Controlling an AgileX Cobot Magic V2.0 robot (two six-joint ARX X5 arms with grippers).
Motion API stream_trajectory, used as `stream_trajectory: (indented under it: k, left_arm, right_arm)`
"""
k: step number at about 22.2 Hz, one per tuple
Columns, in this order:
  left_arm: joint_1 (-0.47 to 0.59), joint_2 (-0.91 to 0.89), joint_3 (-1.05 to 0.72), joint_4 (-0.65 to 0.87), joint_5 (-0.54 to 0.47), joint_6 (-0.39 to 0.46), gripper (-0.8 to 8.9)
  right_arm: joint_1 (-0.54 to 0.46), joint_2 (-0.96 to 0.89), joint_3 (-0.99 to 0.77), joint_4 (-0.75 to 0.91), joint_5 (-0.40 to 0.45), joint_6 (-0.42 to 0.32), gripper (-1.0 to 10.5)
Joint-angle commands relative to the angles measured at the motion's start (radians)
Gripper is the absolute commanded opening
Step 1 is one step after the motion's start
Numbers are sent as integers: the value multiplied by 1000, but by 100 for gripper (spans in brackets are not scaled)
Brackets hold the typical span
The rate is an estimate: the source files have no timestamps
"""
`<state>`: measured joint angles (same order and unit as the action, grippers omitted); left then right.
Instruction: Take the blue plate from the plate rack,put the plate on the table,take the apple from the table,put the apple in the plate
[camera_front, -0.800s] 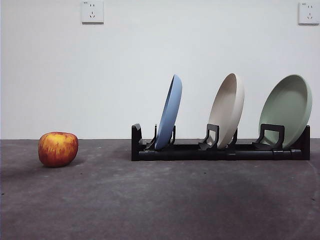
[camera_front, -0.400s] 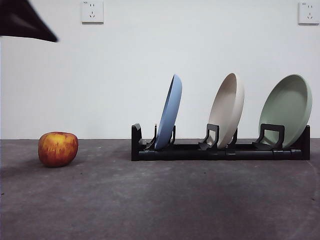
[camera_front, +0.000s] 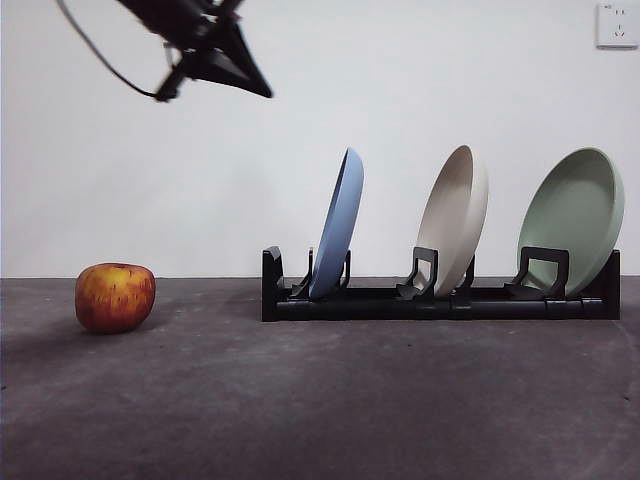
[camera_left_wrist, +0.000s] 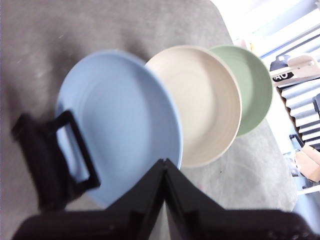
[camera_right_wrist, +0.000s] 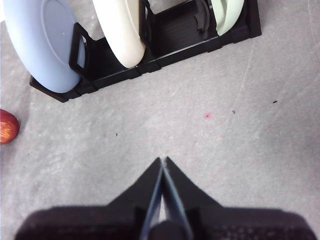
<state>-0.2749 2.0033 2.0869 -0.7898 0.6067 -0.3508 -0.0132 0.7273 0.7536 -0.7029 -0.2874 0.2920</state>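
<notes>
Left hand (camera_front: 262, 92) hangs high, jaws together, facing blue plate (camera_left_wrist: 117, 125).

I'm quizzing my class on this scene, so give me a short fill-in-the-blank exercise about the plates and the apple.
1. The rack holds ___ plates.
2. The plate standing between the blue plate and the green plate is ___.
3. The apple rests on the ___.
4. The left gripper hangs above the ___ plate.

Missing words: three; beige; table; blue
</notes>
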Motion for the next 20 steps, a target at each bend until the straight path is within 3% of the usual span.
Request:
stream_trajectory:
  k: [1,3,5,7,14,20]
  left_arm:
    - [-26,119,159,-35,3,-11,-3]
    - [-44,190,247,-38,2,-36,34]
    - [-64,228,275,-29,-6,-45,210]
    - [-85,253,275,-26,-37,-46,262]
    - [-161,296,275,-33,-154,-13,295]
    - [-188,339,275,-50,-167,-16,291]
  right_arm:
    - [0,0,7,19,-2,-11,-2]
    - [0,4,7,23,-2,-11,-2]
    - [0,4,7,22,-2,-11,-2]
    - [0,5,7,22,-2,-11,-2]
    - [0,27,7,21,-2,-15,-1]
    - [0,29,7,15,-1,-16,-1]
